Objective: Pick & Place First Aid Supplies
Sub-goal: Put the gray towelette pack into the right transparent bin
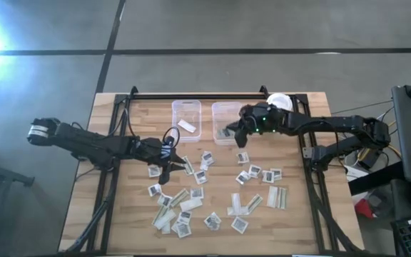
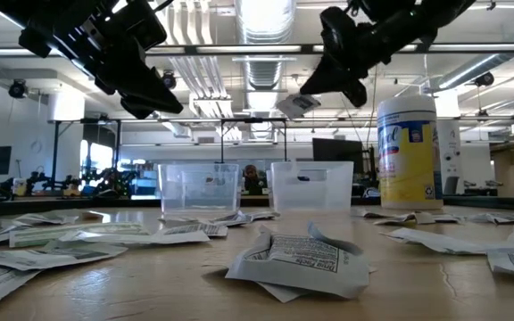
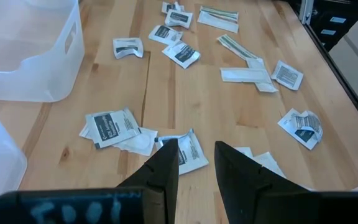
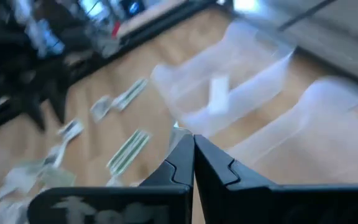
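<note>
Above the right clear bin's [image 1: 225, 123] near rim, right gripper [image 1: 228, 133] clamped on a square white packet [image 2: 298, 103]; left gripper [image 1: 168, 171], fingers narrowly parted, empty over scattered packets [image 1: 212, 196] mid-table.

The print on the nearest packet [image 2: 297, 259] and on the jar [image 2: 408, 152] label is too small to read.

Left gripper [image 1: 168, 170] hangs with fingers parted, while right gripper [image 1: 227, 133], seemingly raised, is closed.
</note>
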`<move>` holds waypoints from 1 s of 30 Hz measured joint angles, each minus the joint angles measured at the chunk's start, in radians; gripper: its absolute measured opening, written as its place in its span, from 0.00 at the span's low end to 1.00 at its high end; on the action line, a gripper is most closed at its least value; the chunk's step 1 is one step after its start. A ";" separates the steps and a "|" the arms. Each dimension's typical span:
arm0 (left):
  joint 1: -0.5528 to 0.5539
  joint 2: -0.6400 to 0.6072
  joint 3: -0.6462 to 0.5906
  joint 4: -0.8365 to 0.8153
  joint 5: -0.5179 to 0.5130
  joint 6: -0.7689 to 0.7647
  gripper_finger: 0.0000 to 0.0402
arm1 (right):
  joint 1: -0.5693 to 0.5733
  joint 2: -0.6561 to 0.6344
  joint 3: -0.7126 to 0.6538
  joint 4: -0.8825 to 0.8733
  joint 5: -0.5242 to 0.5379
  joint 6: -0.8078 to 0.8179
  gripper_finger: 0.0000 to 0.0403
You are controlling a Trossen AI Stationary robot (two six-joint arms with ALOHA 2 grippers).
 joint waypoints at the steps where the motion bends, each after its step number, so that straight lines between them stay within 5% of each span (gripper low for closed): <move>1: 0.000 0.000 0.000 0.001 0.000 0.000 0.24 | 0.000 0.000 0.013 -0.004 0.021 -0.017 0.02; 11: 0.000 0.000 0.000 0.001 0.000 0.000 0.24 | -0.005 0.102 0.176 -0.258 0.259 -0.064 0.02; 30: 0.000 0.000 0.000 -0.007 0.000 0.017 0.24 | -0.069 0.352 0.240 -0.350 0.115 -0.036 0.02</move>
